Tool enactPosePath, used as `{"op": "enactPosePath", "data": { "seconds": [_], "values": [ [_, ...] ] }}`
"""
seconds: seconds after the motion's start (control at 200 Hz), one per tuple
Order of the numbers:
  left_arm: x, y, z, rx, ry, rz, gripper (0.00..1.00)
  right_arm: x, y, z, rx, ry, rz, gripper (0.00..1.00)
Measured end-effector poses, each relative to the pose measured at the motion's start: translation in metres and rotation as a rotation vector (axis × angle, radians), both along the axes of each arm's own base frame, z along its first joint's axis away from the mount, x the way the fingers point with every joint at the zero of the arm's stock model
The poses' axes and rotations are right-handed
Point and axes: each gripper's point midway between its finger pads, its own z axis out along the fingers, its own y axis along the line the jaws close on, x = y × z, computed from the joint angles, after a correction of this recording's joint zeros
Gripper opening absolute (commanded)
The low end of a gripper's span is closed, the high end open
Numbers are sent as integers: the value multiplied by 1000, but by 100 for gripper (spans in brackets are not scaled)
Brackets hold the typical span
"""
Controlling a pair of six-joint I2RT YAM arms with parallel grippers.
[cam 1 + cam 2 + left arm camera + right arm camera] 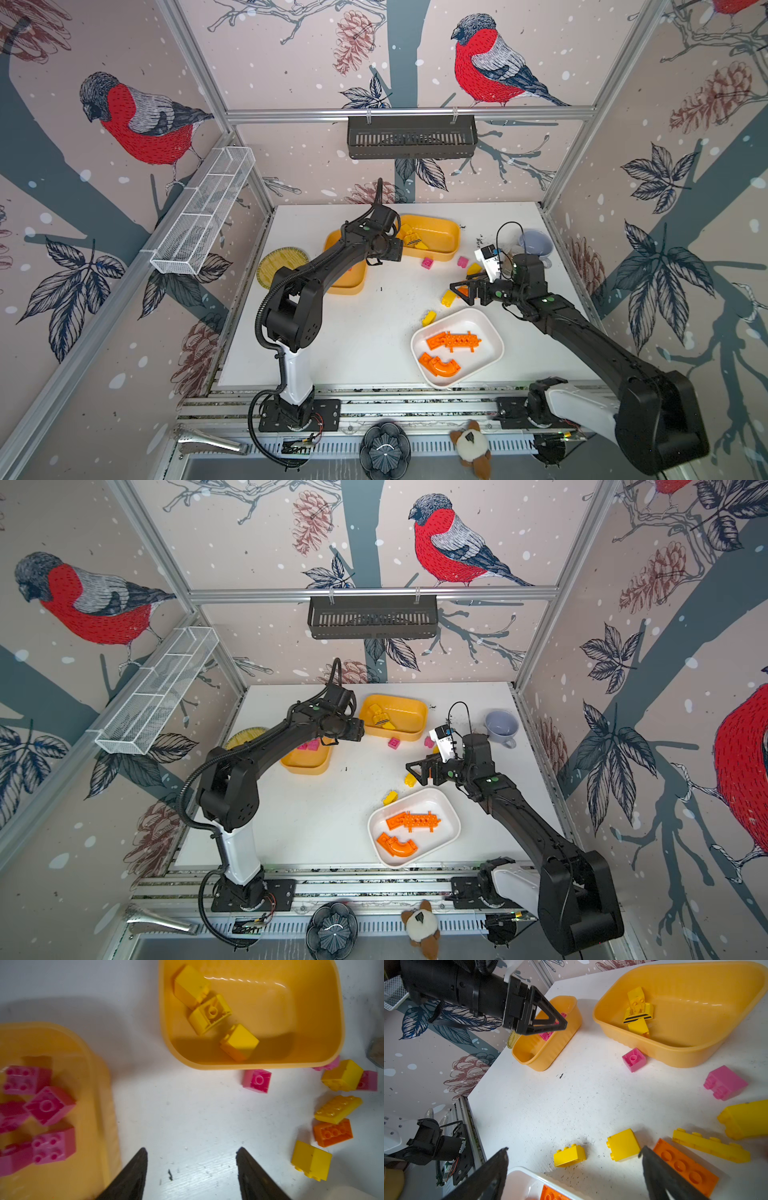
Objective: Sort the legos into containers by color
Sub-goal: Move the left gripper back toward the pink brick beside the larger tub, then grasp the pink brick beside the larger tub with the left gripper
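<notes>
Left gripper (192, 1151): jaws parted, empty, rounded yellow-orange plastic tub (99, 1084) just beside one finger. Right gripper (574, 1149): jaws wide, empty; orange studded plastic brick (685, 1165) beside one finger.

Arms outstretched, the left hand (192, 1149) and right hand (574, 1148) hang spread, empty.

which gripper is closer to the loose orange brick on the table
Right. The right gripper sits beside the orange brick; the left gripper is off by the yellow tubs.

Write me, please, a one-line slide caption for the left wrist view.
Left hand, open, hovers between the pink bricks' tub and the yellow bricks' tub; loose bricks await sorting.
</notes>
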Motion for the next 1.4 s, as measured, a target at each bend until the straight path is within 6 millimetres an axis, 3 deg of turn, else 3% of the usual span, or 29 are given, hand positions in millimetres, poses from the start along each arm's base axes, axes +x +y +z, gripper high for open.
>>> {"op": "enactPosePath", "data": {
  "seconds": [0.145, 0.335, 0.645, 0.916, 1.396],
  "values": [
    [-22, -34, -13, -30, 15, -37, 68, 1, -2, 1, 1, -5, -8, 99],
    [-29, -69, -36, -47, -15, -89, 68, -1, -7, 1, 4, -15, -21, 99],
    [-6, -88, -63, -52, -138, -145, 68, -4, -14, 4, 8, -33, -39, 99],
    [12, -107, -73, -41, -213, -223, 68, -7, -20, 7, 10, -40, -58, 99],
    [23, -116, -95, -15, -225, -260, 59, -8, -24, 10, 10, -44, -69, 99]
  ]
}}
